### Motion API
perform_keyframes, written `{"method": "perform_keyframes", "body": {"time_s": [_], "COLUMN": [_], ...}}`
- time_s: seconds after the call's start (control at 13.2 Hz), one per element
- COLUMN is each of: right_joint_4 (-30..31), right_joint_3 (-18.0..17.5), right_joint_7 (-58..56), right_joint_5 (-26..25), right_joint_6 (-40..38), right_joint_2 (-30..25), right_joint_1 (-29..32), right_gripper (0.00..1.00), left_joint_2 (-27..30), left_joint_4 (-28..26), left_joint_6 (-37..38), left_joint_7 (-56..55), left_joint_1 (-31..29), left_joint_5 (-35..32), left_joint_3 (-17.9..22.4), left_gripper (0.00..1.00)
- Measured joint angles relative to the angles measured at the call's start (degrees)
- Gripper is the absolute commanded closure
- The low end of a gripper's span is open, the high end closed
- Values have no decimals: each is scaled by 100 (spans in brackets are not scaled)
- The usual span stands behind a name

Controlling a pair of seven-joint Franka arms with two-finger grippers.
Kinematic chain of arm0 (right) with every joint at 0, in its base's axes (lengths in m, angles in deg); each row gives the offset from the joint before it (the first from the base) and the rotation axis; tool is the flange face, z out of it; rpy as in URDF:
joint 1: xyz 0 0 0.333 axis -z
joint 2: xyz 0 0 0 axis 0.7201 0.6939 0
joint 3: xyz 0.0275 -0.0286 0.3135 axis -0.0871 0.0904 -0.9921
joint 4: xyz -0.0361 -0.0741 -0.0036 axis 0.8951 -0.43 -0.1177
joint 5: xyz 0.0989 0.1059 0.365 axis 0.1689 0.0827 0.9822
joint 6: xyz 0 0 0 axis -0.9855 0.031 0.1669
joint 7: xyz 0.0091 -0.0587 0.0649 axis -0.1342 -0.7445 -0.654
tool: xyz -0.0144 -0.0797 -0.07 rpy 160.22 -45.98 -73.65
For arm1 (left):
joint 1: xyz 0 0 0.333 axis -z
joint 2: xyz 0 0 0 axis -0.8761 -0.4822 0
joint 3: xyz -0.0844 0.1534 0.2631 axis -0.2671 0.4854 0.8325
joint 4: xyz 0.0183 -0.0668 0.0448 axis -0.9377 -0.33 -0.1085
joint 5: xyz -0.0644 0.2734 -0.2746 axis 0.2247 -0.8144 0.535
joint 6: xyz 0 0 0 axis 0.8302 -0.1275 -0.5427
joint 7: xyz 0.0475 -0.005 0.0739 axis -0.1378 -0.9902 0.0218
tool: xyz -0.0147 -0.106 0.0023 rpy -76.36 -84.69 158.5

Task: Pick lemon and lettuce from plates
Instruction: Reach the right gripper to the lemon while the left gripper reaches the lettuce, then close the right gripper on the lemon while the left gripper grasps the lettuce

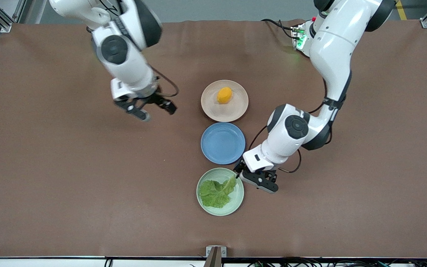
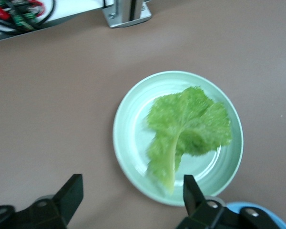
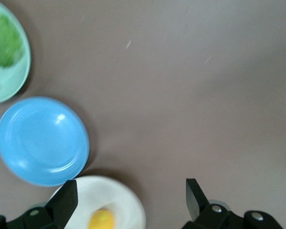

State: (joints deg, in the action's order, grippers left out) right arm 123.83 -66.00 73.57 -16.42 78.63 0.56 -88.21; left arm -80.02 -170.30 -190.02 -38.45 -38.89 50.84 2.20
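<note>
— Looking along the middle of the brown table (image 1: 50, 167), what sits in each dish?

— Three plates stand in a row, close together. The beige-pink plate (image 1: 235, 109) is farthest from the front camera and holds the lemon (image 1: 224, 95), a small yellow-orange oval lying near the plate's centre. The blue plate (image 1: 222, 143) comes next and carries nothing. The mint green plate (image 1: 235, 202), nearest the front camera, holds the lettuce (image 1: 217, 193).

— How does the leaf lie?

— Flat in the dish, crinkled green blade spread over most of the plate's floor, pale stem running out toward the rim. In the left wrist view the stem tip reaches the plate's edge close to one black finger.

— And the grippers?

— The left gripper (image 1: 257, 178) is well above the table near the rim of the mint green plate, on the side toward the left arm's end of the table, its jaws spread wide and grasping nothing; the leaf is not between them. The right gripper (image 1: 150, 110) hangs over bare table toward the right arm's end, beside the beige-pink plate, jaws fully parted and empty. Its wrist view shows the lemon on its plate between the two fingers, well below them.
</note>
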Motion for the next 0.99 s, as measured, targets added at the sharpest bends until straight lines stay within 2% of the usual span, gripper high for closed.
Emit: {"method": "perform_keyframes", "body": {"time_s": [0.38,0.46,0.61,0.91,0.99], "right_joint_4": [55,-11,-283,-716,-738], "right_joint_3": [17,24,39,53,52], "right_joint_7": [1691,1940,2351,2631,2677], "right_joint_5": [-42,-82,-191,-205,-205], "right_joint_6": [1409,1545,1617,1606,1605], "right_joint_2": [1236,1497,1966,2499,2536], "right_joint_1": [-1434,-1606,-1811,-2058,-2114], "right_gripper": [0,0,0,0,0], "left_joint_2": [-605,-731,-905,-974,-987], "left_joint_4": [11,13,23,50,51], "left_joint_6": [-1299,-1486,-1635,-1655,-1655], "left_joint_7": [7,7,15,194,222], "left_joint_1": [279,343,444,552,558], "left_joint_5": [0,0,0,-20,-21], "left_joint_3": [-6,0,15,164,186], "left_gripper": [24,29,42,47,53]}}
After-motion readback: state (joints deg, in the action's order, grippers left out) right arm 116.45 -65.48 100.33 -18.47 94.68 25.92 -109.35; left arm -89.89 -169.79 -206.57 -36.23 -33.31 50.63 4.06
